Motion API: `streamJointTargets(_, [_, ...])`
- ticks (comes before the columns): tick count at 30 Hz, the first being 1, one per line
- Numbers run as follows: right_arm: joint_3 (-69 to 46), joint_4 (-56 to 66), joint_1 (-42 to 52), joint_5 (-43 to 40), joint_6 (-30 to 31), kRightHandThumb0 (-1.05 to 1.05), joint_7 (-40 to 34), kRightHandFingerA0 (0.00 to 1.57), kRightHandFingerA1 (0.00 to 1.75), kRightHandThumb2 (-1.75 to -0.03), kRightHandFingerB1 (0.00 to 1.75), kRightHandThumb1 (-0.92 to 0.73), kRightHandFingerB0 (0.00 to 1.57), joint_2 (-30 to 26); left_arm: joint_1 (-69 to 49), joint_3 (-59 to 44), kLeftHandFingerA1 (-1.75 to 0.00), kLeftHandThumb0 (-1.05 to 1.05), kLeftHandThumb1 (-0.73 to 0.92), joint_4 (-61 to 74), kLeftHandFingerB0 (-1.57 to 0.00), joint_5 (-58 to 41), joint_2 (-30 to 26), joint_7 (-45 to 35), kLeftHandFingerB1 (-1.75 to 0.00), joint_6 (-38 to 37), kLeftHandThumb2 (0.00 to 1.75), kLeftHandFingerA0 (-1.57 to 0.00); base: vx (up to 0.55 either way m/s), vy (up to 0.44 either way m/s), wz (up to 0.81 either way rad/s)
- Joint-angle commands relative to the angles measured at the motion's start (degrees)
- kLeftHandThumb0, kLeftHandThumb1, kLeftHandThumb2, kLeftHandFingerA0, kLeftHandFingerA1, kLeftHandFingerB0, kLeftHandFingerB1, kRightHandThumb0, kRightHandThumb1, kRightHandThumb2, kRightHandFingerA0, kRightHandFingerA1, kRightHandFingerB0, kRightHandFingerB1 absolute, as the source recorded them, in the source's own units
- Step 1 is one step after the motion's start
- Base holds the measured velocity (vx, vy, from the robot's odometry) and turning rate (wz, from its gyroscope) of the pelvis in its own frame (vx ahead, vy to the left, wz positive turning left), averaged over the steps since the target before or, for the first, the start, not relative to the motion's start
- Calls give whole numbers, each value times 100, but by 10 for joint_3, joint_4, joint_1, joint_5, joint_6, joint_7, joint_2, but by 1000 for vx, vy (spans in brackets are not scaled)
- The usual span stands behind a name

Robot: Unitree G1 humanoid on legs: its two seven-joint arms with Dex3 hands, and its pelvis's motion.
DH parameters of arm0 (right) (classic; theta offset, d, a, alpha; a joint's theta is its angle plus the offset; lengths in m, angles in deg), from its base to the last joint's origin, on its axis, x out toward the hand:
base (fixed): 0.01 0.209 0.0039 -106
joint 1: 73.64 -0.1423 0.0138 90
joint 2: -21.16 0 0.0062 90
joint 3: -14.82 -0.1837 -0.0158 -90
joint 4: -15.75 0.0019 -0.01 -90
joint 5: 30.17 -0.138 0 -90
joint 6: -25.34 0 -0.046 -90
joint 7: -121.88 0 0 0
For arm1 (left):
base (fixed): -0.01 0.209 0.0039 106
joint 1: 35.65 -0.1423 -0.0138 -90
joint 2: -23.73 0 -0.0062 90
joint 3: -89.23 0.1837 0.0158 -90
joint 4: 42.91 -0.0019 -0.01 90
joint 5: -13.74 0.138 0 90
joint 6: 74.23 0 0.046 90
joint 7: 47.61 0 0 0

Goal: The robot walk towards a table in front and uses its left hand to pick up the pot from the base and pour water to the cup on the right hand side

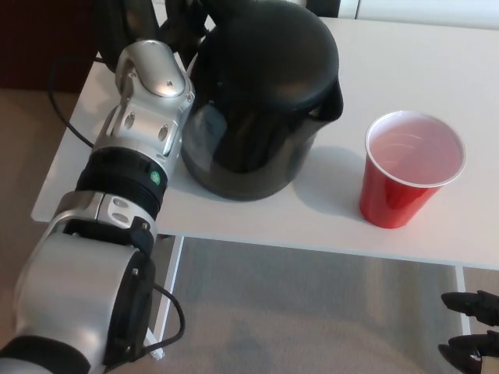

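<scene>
A large black pot (261, 93) fills the upper middle of the head view, over the white table (421, 54). My left hand (181, 22) is shut on the pot's handle at its far left side, partly cut off by the top edge. The pot's spout points right, toward a red cup (409, 167) that stands upright near the table's front edge, with liquid in its pale inside. The pot's base is visible. Only the tip of my right hand (472, 335) shows, low at the bottom right corner, below the table.
A black cable (64, 86) runs off the table's left edge. The table's front edge passes just under the pot and the cup. White table legs (170, 273) and beige carpet (312, 312) lie below.
</scene>
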Motion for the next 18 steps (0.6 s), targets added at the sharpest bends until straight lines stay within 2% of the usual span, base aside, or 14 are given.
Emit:
streamJointTargets(1, [-2,8,0,-3,11,-28,3,54,47,-56,39,-56,38,-6,-15,12,-1,-68,42,17,0,0,-10,-38,-4,23,75,0,0,0,0])
streamJointTargets(4, [-3,11,0,-3,11,-27,3,54,48,-56,39,-56,38,-6,-24,23,-17,-57,36,23,0,1,-17,-66,-15,29,76,0,0,0,0])
streamJointTargets(5, [-3,12,0,-3,11,-28,4,54,48,-56,39,-56,38,-7,-28,25,-24,-60,46,27,0,0,-19,-76,-18,33,54,0,0,0,0])
streamJointTargets(7, [-4,11,0,-3,11,-28,3,55,48,-56,39,-55,38,-7,-36,26,-25,-59,46,35,0,-4,-22,-88,-20,35,54,0,0,0,0])
streamJointTargets(8, [-4,10,1,-4,11,-35,3,52,53,-67,46,-48,36,-7,-41,25,-22,-50,35,36,-2,-7,-23,-93,-19,35,72,-1,0,0,0])
streamJointTargets(9, [-4,10,1,-4,10,-35,4,52,53,-67,46,-48,36,-7,-44,23,-22,-50,35,35,-2,-9,-24,-95,-19,37,72,-1,0,0,0])
streamJointTargets(10, [-4,10,0,-4,9,-28,4,56,48,-56,40,-55,39,-7,-44,24,-25,-53,36,30,-5,-6,-26,-94,-19,43,72,-3,0,0,0])
streamJointTargets(11, [-3,11,0,-2,9,-36,2,51,53,-67,46,-48,37,-8,-43,23,-27,-52,35,22,-5,-5,-29,-92,-21,43,73,-3,0,0,0])
streamJointTargets(13, [-2,12,1,-1,8,-36,1,51,53,-67,46,-48,37,-7,-45,21,-27,-53,36,16,-5,-6,-30,-92,-21,38,73,-3,0,0,0])
streamJointTargets(14, [-4,11,1,-2,5,-35,1,52,53,-67,46,-48,37,-7,-49,21,-29,-51,47,20,-2,-5,-31,-92,-24,41,54,-4,0,0,0])
streamJointTargets(16, [-5,10,1,-4,1,-35,0,52,54,-67,46,-47,37,-6,-51,21,-29,-51,47,18,-3,-4,-32,-90,-23,39,56,-7,0,0,0])
streamJointTargets(17, [-5,8,0,-4,0,-35,0,51,53,-67,46,-47,37,-5,-52,20,-39,-56,37,11,-7,-5,-36,-93,-17,32,71,-5,0,0,0])
streamJointTargets(18, [-5,7,-1,-4,-1,-35,1,51,53,-67,46,-48,37,-6,-53,18,-34,-55,37,8,-8,-7,-40,-97,-18,27,71,-5,0,0,0])
